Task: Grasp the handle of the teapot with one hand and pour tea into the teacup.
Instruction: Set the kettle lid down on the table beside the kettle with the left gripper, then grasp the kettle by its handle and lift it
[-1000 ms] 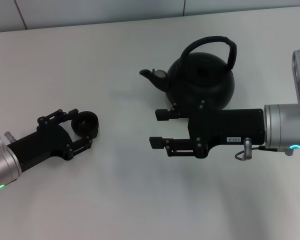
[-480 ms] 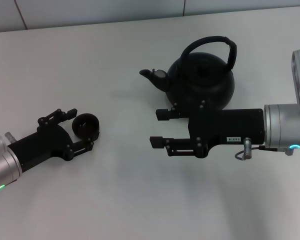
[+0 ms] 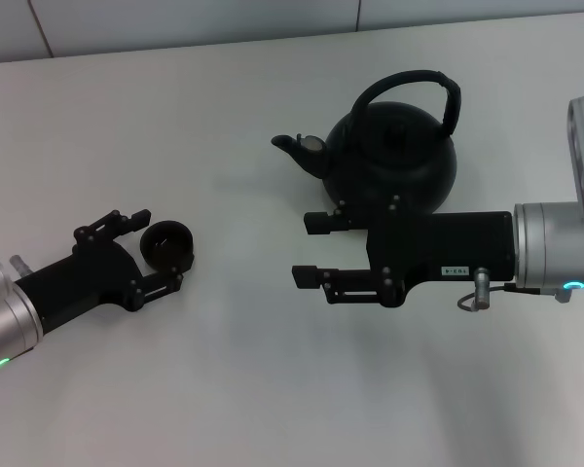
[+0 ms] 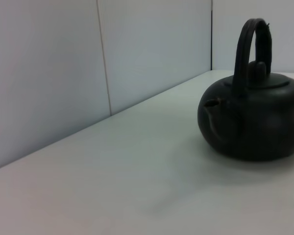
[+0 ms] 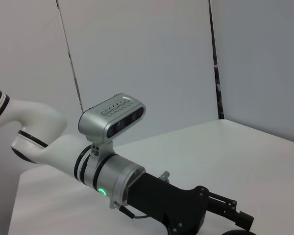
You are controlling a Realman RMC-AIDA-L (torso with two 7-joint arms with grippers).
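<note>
White table (image 3: 273, 389) spans nearly the whole head frame, surface plain and matte. Pale panelled wall (image 3: 175, 19) runs along the top edge, with dark vertical seams at upper left and upper centre

head view high over table (image 3: 273, 409), left wrist low beside teapot (image 4: 252, 122)

Both arms end in a brushed silver cylindrical wrist section (image 3: 552, 248) with a small indicator light (image 3: 571, 287), green on the left and blue on the right, followed by a matte black boxy gripper body (image 3: 438, 248) with linked fingers. The right one carries a small white label and a thin grey looped cable (image 3: 470, 297). A silver wrist camera housing (image 5: 112, 117) sits on the left arm's glossy white curved link (image 5: 36, 142), which has black ring seams.
</note>
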